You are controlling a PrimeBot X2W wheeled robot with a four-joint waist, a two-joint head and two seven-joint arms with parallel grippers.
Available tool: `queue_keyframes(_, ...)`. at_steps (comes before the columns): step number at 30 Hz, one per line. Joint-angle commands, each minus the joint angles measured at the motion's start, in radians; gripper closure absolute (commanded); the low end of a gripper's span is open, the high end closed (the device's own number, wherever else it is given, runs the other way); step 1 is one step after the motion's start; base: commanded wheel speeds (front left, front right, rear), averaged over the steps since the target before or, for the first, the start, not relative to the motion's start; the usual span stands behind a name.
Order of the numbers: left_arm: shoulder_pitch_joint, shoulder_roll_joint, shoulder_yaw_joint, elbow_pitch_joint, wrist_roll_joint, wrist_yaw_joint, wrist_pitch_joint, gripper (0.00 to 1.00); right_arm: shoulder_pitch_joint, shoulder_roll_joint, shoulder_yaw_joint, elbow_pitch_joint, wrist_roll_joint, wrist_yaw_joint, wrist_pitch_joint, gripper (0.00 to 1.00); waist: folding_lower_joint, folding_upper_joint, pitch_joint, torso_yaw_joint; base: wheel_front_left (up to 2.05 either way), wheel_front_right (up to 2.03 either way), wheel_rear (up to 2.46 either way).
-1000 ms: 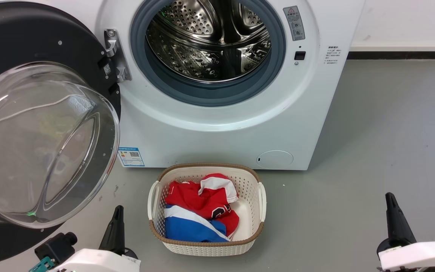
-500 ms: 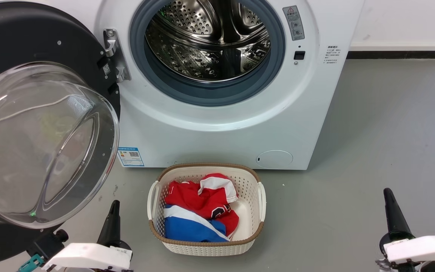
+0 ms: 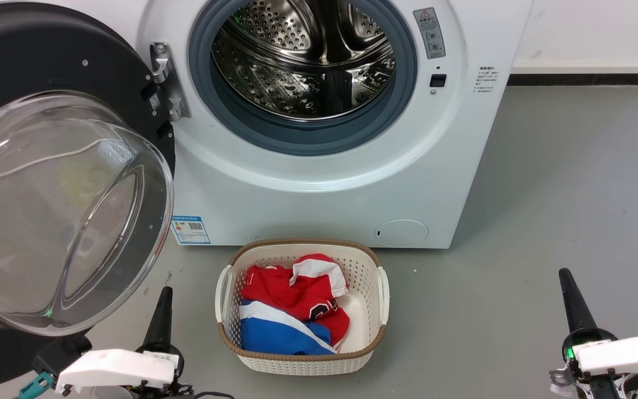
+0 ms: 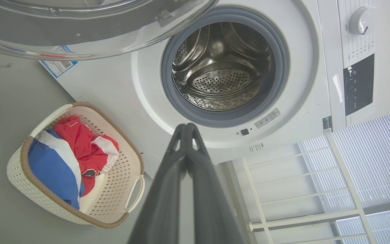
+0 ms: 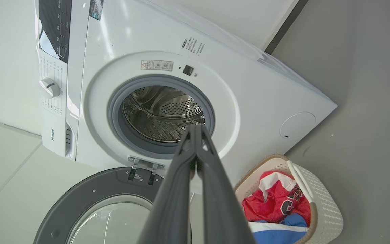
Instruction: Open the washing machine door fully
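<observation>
The white washing machine (image 3: 319, 188) stands ahead with its steel drum (image 3: 305, 55) exposed. Its round black washing machine door (image 3: 58, 199), with the bulging clear glass bowl, is swung wide out to the left on its hinge (image 3: 164, 83). The door's rim (image 4: 90, 37) crosses the top of the left wrist view, and its dark ring (image 5: 90, 193) lies low in the right wrist view. My left gripper (image 3: 165, 292) is shut and empty, low on the floor side just right of the door's lower edge. My right gripper (image 3: 564, 274) is shut and empty at the lower right, far from the machine.
A white laundry basket (image 3: 374, 338) with red, white and blue clothes (image 3: 291, 310) sits on the grey floor right before the machine, between my two arms. Grey floor (image 3: 574, 183) stretches to the machine's right, up to a white wall with a dark skirting.
Both arms have moved slightly up in the head view: the left gripper slid slightly left and up, the right one shifted slightly left. The door and basket hold their places.
</observation>
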Motion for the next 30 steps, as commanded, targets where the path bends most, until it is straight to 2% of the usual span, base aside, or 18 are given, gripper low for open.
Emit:
queue_keyframes(1,-0.028,0.002,0.008,-0.005,-0.033,-0.004,0.009,1.00,-0.026,-0.001,-0.002,-0.002,0.034,0.000,0.009,1.00,0.0000,-0.0001,0.000,0.000,0.00,0.00,0.00)
queue_keyframes(30,-0.062,0.001,0.039,0.014,-0.289,-0.012,0.075,1.00,-0.060,-0.001,-0.004,0.023,0.284,0.000,0.074,1.00,0.0000,-0.0001,0.002,-0.004,0.00,0.00,0.00)
